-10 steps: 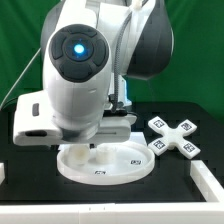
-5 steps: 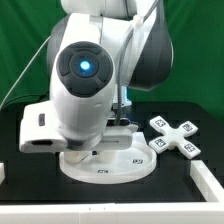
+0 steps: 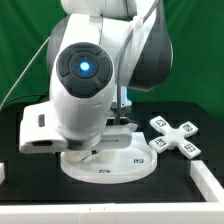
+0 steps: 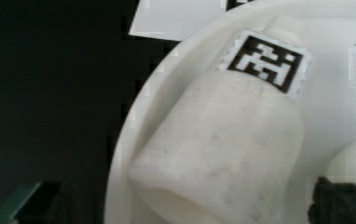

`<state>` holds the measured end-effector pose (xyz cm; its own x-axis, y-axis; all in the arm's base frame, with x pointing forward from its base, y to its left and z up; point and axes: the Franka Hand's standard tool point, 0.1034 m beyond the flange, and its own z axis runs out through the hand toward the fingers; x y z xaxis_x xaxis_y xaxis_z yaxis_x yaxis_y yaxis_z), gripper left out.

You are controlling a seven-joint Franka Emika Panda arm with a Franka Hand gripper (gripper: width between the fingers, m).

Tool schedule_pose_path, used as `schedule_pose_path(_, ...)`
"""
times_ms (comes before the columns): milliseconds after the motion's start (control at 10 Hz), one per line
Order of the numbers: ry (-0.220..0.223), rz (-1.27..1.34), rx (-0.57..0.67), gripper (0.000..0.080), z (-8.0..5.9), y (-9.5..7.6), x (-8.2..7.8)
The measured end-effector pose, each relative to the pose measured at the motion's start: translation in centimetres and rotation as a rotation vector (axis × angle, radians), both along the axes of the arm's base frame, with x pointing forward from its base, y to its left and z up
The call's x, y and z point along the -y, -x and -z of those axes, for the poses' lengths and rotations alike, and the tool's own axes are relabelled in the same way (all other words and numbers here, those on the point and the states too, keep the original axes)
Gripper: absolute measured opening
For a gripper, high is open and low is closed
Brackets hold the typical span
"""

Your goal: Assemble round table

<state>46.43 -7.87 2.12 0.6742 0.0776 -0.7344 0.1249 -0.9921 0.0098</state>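
Observation:
The round disc (image 3: pixel 118 166) lies flat on the black table, partly hidden by my arm in the exterior view. The cross-shaped foot (image 3: pixel 176 136) lies to the exterior view's right of it, apart. In the wrist view the white cylindrical leg (image 4: pixel 210 140) fills the space between my fingers. My gripper (image 4: pixel 189 200) straddles the leg with jaws wide. One dark finger (image 4: pixel 33 202) stands off the leg with a dark gap. The other finger (image 4: pixel 345 195) is at the leg's edge. The gripper itself is partly hidden behind the arm in the exterior view.
A white edge of the marker board (image 4: pixel 171 16) shows beyond the leg in the wrist view. A low white rail (image 3: pixel 208 180) bounds the table at the exterior view's right front. A green backdrop stands behind.
Between one second and half a second ago the arm came down lower over the disc. Since then nothing has visibly moved.

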Motion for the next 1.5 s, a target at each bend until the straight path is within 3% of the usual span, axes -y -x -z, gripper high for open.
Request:
schedule_pose_path(200, 0.004, 0.015, -0.018, 0.0649, -0.6, 0.3, 0.5)
schedule_pose_path(400, 0.032, 0.051, -0.029, 0.0649, -2.2, -0.3, 2.2)
schedule_pose_path(500, 0.061, 0.079, -0.036, 0.0649, -1.7, 0.4, 2.0)
schedule_pose_path(700, 0.075, 0.090, -0.046, 0.0649, -1.0, 1.2, 1.5)
schedule_pose_path(1000, 0.087, 0.089, -0.053, 0.0649, -0.8, 1.5, 0.6)
schedule_pose_path(1500, 0.092, 0.097, -0.056, 0.0649, -0.8, 1.6, 0.6)
